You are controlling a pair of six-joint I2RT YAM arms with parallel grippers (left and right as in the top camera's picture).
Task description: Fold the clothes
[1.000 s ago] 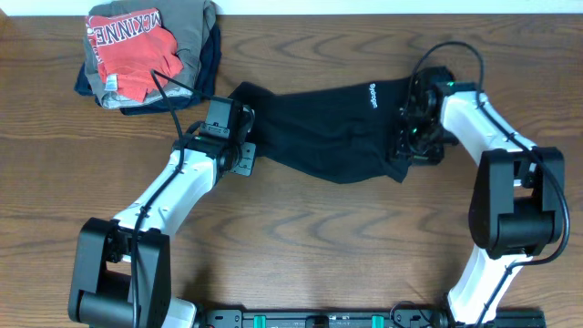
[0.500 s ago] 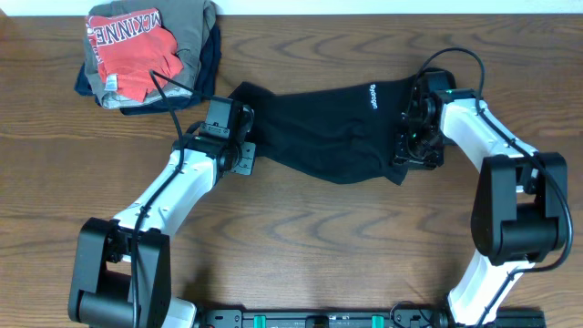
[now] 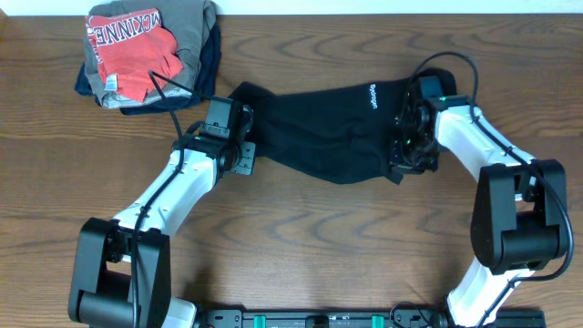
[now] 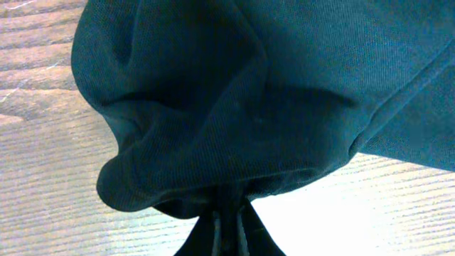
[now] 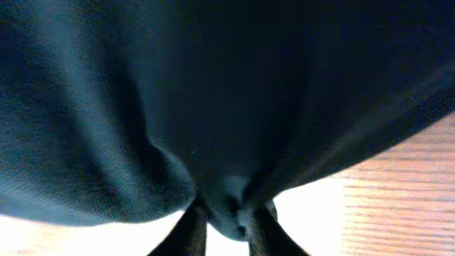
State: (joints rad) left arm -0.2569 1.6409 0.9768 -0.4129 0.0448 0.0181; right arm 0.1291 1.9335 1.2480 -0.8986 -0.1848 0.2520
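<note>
Both jaws on black top (image 3: 319, 137), white logo (image 3: 373, 96)

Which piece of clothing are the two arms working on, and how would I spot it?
On the wooden table, look at the middle. The black top is there, pinched by the left claw and the right claw. Unlike the folded pile topped with red in the far corner, it is unfolded and plain black, with small white lettering.

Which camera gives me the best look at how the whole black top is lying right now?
Overhead. It shows the black top whole, stretched between the left gripper and right gripper, with its white logo visible. Each wrist view shows only bunched fabric pinched in its own fingers.
</note>
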